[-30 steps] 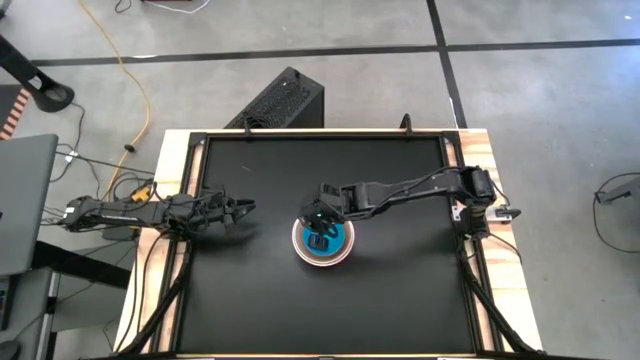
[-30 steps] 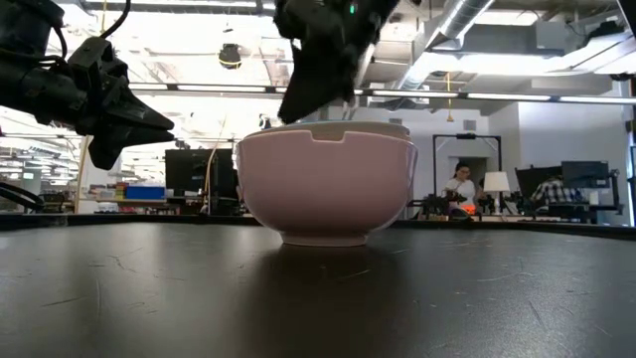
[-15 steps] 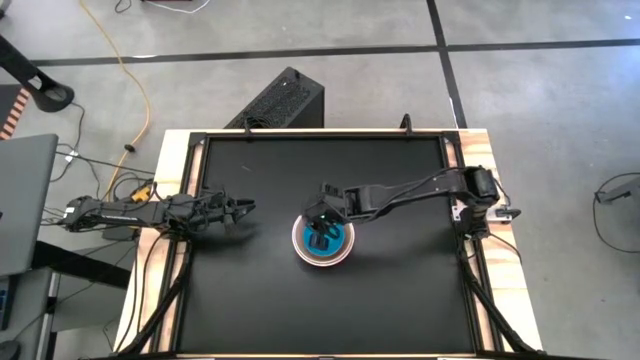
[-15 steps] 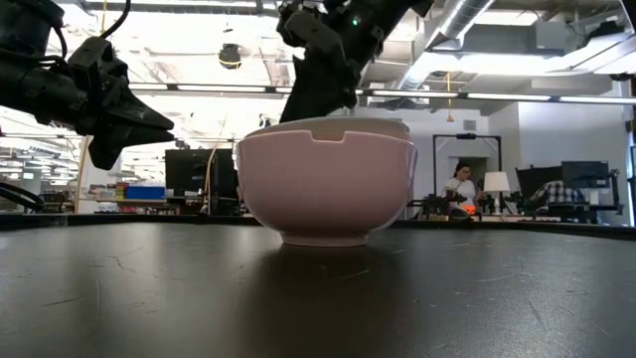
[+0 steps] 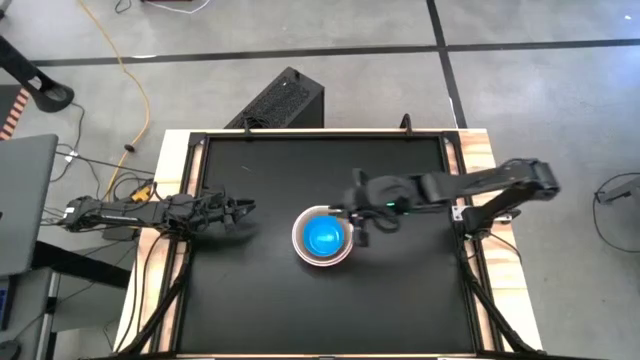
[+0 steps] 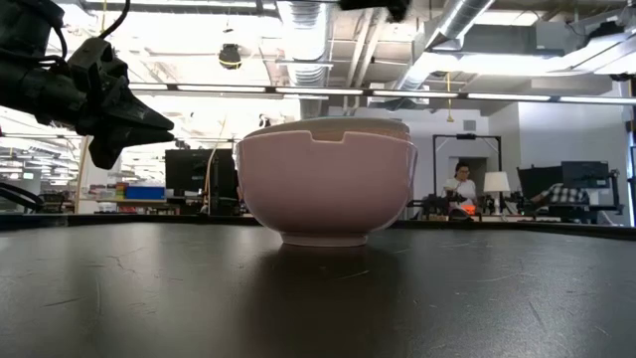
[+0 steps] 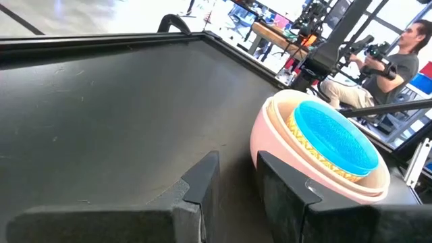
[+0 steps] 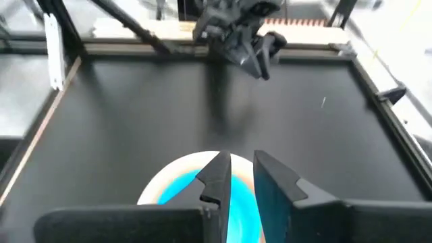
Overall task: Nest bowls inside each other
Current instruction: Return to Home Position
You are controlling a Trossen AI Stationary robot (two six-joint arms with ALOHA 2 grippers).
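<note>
The bowls stand nested in one stack (image 5: pixel 323 237) at the middle of the black table, resting on the pink outer bowl's foot (image 6: pixel 326 237). The bright blue bowl (image 7: pixel 334 131) sits innermost, with pale rims around it. My right gripper (image 5: pixel 356 230) hangs above the stack's right side, open with a narrow gap (image 8: pixel 243 182) and nothing in it; the blue bowl (image 8: pixel 177 192) shows below its fingers. My left gripper (image 5: pixel 240 209) waits left of the stack, above the table, open (image 7: pixel 239 182) and pointing at the bowls.
Bare black tabletop (image 5: pixel 400 300) lies all around the stack, bounded by a wooden frame (image 5: pixel 170 180). A black box (image 5: pixel 285 100) stands on the floor beyond the far edge. People sit in the room behind (image 6: pixel 460 184).
My right gripper has lifted out of the bowl stack and drawn back toward the table's right edge, rising out of the low view. The nested bowls have stayed where they were.
</note>
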